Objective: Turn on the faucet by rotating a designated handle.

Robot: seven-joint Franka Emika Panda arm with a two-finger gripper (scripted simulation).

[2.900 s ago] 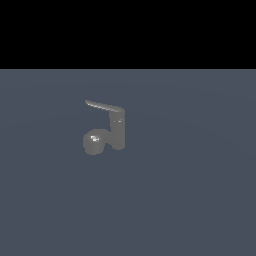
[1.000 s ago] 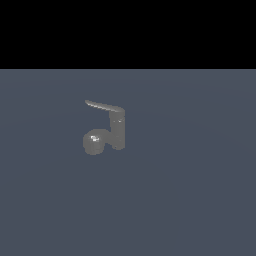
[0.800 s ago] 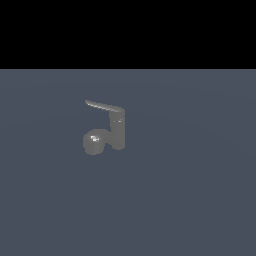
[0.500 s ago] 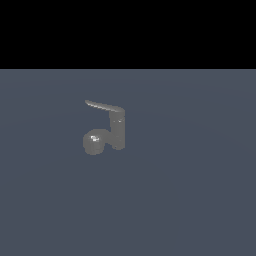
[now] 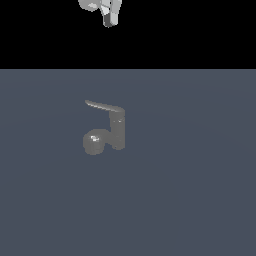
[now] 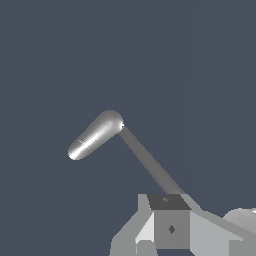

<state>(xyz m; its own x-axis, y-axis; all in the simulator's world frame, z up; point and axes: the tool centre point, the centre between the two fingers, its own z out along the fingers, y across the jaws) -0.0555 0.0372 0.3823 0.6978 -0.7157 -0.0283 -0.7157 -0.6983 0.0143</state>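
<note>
The gripper (image 5: 108,19) hangs high above the surface (image 5: 190,200); whether it is wide or narrow I cannot tell. Well below, the faucet (image 5: 112,131) stands mid-surface, its handle (image 5: 102,106) pointing toward 9 o'clock in the exterior view. The handle looks stiff, smooth and likely slippery metal, best pushed near its tapered tip for leverage.

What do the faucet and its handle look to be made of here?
The faucet looks like dull grey metal, satin rather than polished: one small glint shows on its spout. The handle appears the same metal, with a brighter brushed sheen along its top in the wrist view. As a render, this is only a look.
</note>
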